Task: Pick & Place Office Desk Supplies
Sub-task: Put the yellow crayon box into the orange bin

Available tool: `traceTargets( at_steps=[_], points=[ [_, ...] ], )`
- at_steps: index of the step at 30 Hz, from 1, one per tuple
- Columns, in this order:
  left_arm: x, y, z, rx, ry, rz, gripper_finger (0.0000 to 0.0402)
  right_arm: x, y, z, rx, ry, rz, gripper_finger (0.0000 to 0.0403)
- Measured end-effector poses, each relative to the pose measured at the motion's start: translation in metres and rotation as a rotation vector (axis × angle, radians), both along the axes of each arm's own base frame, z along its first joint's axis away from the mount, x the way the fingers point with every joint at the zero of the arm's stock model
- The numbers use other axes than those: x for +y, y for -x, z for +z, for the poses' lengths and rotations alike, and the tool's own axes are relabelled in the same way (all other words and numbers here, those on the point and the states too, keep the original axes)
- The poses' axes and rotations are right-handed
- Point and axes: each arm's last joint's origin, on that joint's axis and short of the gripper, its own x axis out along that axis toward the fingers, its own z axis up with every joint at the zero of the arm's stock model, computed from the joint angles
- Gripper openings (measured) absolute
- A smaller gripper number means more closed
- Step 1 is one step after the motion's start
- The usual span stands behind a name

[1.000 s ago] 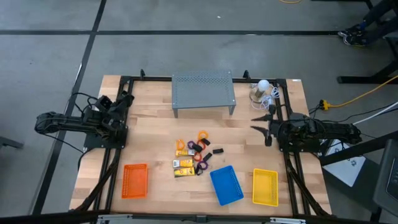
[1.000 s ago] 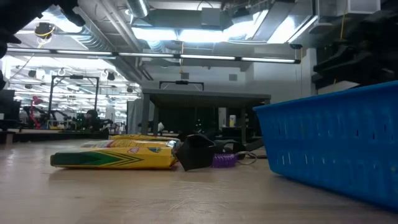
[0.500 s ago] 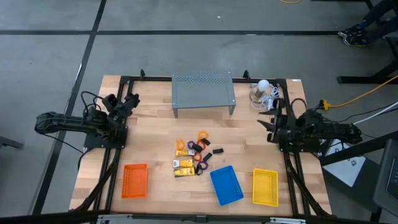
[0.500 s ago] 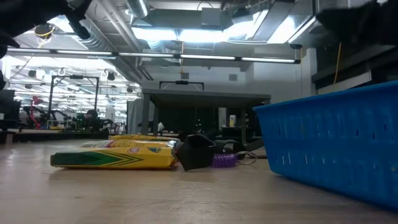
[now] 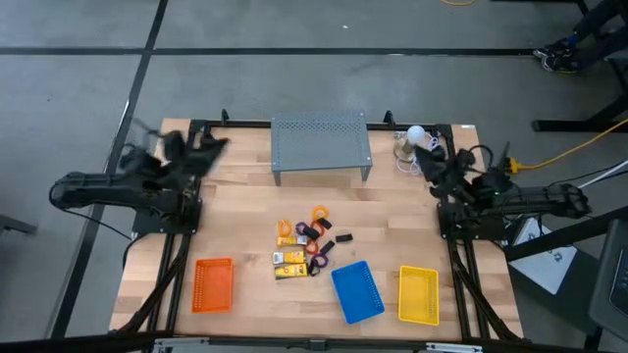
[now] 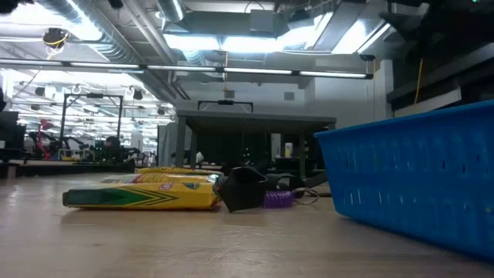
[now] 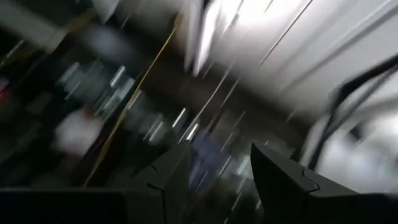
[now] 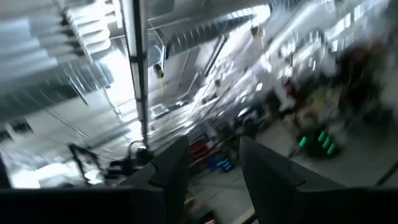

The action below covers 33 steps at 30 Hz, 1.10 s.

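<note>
The office supplies lie in a cluster at the table's middle: yellow-orange packets, small black clips, and orange and purple loops. The low view shows a packet, a black clip and a purple loop lying on the wood. My left gripper is open and empty, raised over the table's far left; its fingers point up into the room. My right gripper is open and empty, raised at the far right near the white bulb; it also points upward.
A grey perforated shelf stands at the far middle. An orange basket, a blue basket and a yellow basket sit along the near edge. The blue basket fills the right of the low view.
Both grippers have gone up and toward the table's far edge, tipping their fingers upward. The right one has swung from beside the table's right rail toward the bulb. The left arm is blurred with motion. The supplies have stayed where they were.
</note>
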Motion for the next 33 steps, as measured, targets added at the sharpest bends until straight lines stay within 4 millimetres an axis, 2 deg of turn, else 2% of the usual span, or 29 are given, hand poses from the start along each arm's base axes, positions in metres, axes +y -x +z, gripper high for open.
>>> traceTargets(
  at_steps=[4, 8, 11, 17, 22, 24, 28, 33],
  points=[
    [0.002, -0.020, 0.007, 0.407, 0.065, 0.010, 0.0166, 0.000, -0.013, 0.007, -0.046, -0.183, 0.084, 0.0143],
    [0.002, -0.041, 0.011, 0.665, 0.032, -0.031, 0.0166, 0.001, -0.026, 0.019, -0.057, -0.228, 0.150, 0.0143],
    [0.002, -0.059, 0.018, 0.740, -0.035, -0.092, 0.0166, 0.002, -0.036, 0.034, -0.058, -0.222, 0.168, 0.0143],
    [0.003, -0.097, 0.009, 0.960, -0.142, -0.182, 0.0166, 0.004, -0.057, 0.096, -0.077, -0.022, 0.140, 0.0143],
    [0.004, -0.126, 0.004, 1.028, -0.231, -0.226, 0.0166, 0.004, -0.073, 0.147, 0.020, 0.324, -0.108, 0.0143],
    [0.005, -0.135, 0.005, 1.019, -0.304, -0.212, 0.0165, 0.003, -0.076, 0.165, 0.033, 0.373, -0.194, 0.0143],
    [0.009, -0.153, -0.006, 1.045, -0.328, -0.135, 0.0161, 0.002, -0.085, 0.182, 0.087, 0.345, -0.217, 0.0143],
    [0.008, -0.168, -0.030, 1.139, -0.300, -0.220, 0.0160, 0.003, -0.096, 0.186, 0.178, 0.306, -0.157, 0.0143]
  ],
)
